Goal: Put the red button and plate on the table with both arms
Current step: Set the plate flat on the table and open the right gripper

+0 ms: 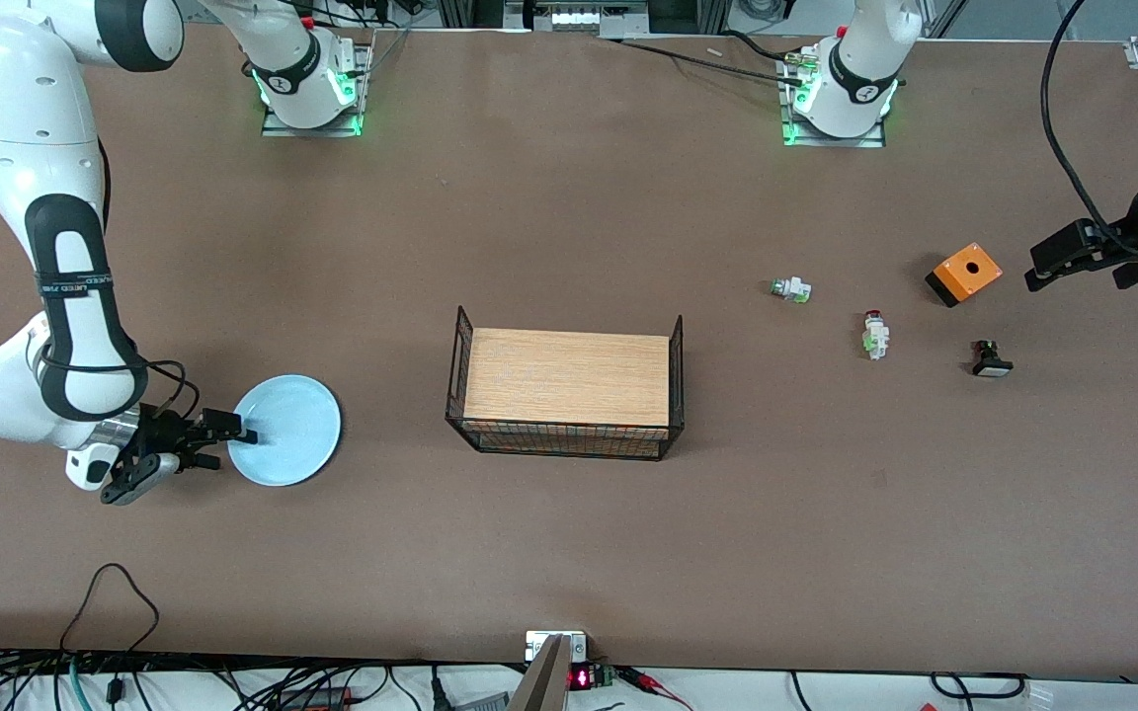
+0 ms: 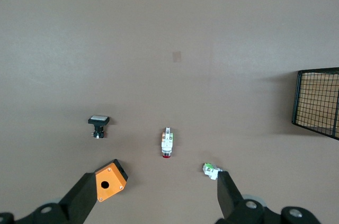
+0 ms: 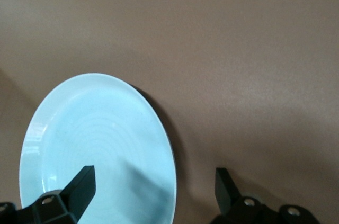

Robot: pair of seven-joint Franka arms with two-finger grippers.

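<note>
On table (image 1: 569, 553): one plate (image 1: 287, 430), three buttons.

place: robot lab | evidence: bolted arm bases (image 1: 310, 94), cables (image 1: 115, 681)

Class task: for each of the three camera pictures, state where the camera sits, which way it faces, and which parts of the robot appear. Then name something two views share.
Front view: high across the table, facing both bases; both arms show.
Left wrist view: on the left arm, looking down on the red button; the open left gripper shows.
Right wrist view: on the right arm, looking down at the plate; the open right gripper shows.
Shared: front and left wrist views both show the wire rack.
</note>
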